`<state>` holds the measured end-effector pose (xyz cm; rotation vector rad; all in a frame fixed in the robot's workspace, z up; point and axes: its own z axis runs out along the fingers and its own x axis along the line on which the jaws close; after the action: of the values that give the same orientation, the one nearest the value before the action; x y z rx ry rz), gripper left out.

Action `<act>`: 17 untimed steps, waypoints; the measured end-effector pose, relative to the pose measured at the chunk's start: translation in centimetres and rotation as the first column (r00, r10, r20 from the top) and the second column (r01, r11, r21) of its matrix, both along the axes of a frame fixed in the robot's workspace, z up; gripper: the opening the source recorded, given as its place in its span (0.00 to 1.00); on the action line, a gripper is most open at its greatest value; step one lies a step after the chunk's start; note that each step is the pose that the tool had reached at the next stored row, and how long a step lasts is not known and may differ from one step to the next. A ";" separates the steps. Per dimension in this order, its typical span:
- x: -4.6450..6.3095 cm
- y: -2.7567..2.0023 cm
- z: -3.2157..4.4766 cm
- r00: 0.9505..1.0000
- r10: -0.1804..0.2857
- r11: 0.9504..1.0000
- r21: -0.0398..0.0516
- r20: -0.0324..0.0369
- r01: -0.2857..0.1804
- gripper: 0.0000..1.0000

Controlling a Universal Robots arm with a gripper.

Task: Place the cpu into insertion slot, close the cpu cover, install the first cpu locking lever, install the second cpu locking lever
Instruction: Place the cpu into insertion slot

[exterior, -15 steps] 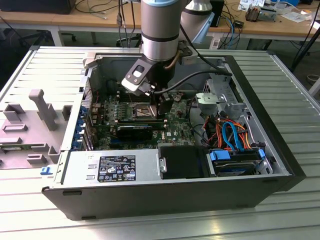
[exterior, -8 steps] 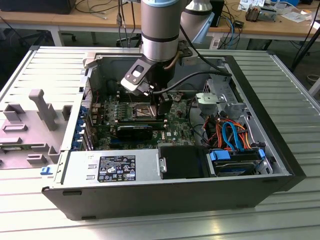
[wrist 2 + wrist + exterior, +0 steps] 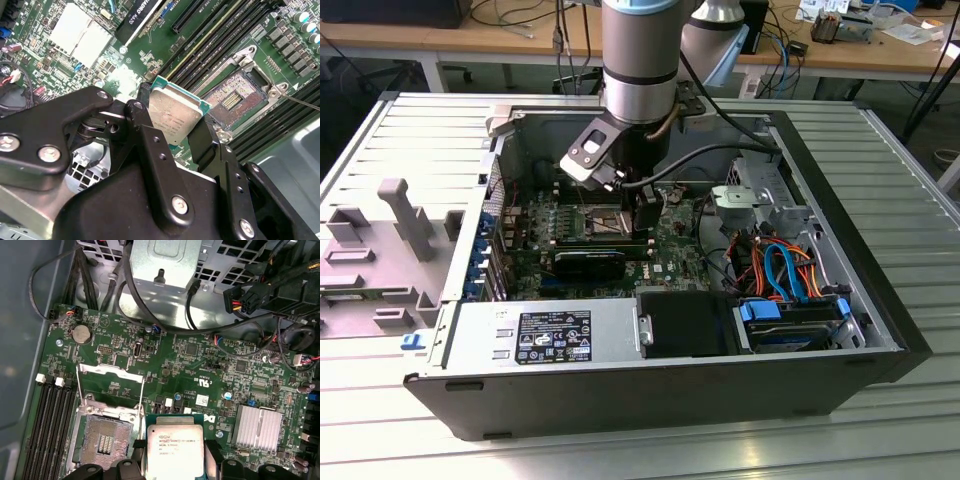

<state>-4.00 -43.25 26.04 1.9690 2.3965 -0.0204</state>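
Observation:
My gripper (image 3: 175, 131) is shut on the cpu (image 3: 176, 116), a flat square chip with a dull silver top and a green edge, pinched between two black fingers (image 3: 146, 137). In the first wrist view the cpu (image 3: 175, 449) hangs above the green board, right beside the insertion slot (image 3: 104, 441) and not over it. The slot (image 3: 234, 98) lies open, its dark contact field bare inside a silver rim. The cpu cover (image 3: 110, 371), a thin silver frame, is swung up and back from the slot. A thin wire lever (image 3: 300, 101) sticks out past the slot. In the exterior view the gripper (image 3: 645, 215) reaches down into the case beside the slot (image 3: 600, 222).
The open computer case (image 3: 880, 290) surrounds the board. A black card (image 3: 590, 262) lies in front of the slot, memory slots (image 3: 55, 425) flank it, and a finned heatsink (image 3: 257, 426) sits nearby. Loose black cables (image 3: 150, 325), a power supply (image 3: 550, 335) and a cabled drive bay (image 3: 780, 275) crowd the edges.

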 end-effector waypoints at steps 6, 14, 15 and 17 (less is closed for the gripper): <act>0.0 0.00 -0.04 1.000 -0.021 1.000 -0.001 0.000 0.021 0.55; 0.0 0.00 -0.11 0.999 -0.048 0.999 -0.002 0.000 0.048 0.55; 0.0 0.00 -0.11 0.999 -0.050 0.999 -0.002 0.000 0.050 0.55; 0.0 0.00 -0.13 0.998 -0.057 0.998 -0.003 0.000 0.057 0.55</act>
<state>-4.00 -43.25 25.91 2.0352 2.3390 -0.0252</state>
